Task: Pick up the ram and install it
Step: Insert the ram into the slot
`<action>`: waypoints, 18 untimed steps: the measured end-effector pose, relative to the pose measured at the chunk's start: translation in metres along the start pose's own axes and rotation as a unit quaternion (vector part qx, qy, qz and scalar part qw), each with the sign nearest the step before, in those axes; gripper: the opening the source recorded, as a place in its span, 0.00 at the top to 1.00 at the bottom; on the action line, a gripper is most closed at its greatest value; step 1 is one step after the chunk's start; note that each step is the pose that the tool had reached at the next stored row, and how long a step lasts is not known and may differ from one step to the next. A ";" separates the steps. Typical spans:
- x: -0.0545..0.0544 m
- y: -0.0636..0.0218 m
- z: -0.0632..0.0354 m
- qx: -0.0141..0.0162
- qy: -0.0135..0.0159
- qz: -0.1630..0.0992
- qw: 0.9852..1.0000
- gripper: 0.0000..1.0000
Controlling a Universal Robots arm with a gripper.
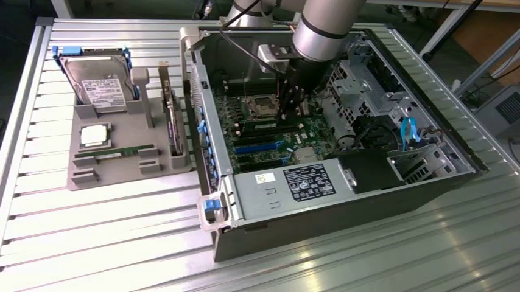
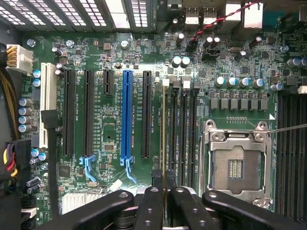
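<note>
While the black claw (image 2: 164,201) hangs inside the open grey metal computer case (image 1: 325,207), its fingers are pinched on the thin green ram stick (image 2: 166,143), seen edge-on over a black memory slot just beside the empty silver processor socket (image 2: 235,165). It should stay square to that slot, I'd say, pressed evenly.

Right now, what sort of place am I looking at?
Probably a robotics test lab for computer assembly: an open computer case lies on a slatted metal table, beside a grey parts tray holding a hard drive.
</note>
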State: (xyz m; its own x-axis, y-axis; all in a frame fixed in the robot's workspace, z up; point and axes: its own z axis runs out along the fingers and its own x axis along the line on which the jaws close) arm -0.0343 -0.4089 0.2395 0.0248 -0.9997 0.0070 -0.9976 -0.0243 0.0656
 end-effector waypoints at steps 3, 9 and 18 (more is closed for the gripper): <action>0.000 -0.0010 0.0040 0.000 0.000 0.000 1.000 0.88; -0.001 -0.0028 0.0046 0.000 0.000 0.000 1.000 0.88; -0.002 -0.0032 0.0099 0.000 -0.001 0.007 1.000 0.88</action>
State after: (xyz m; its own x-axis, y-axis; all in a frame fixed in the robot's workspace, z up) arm -0.0318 -0.4069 0.2294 0.0099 -0.9999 0.0065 -0.9978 -0.0095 0.0656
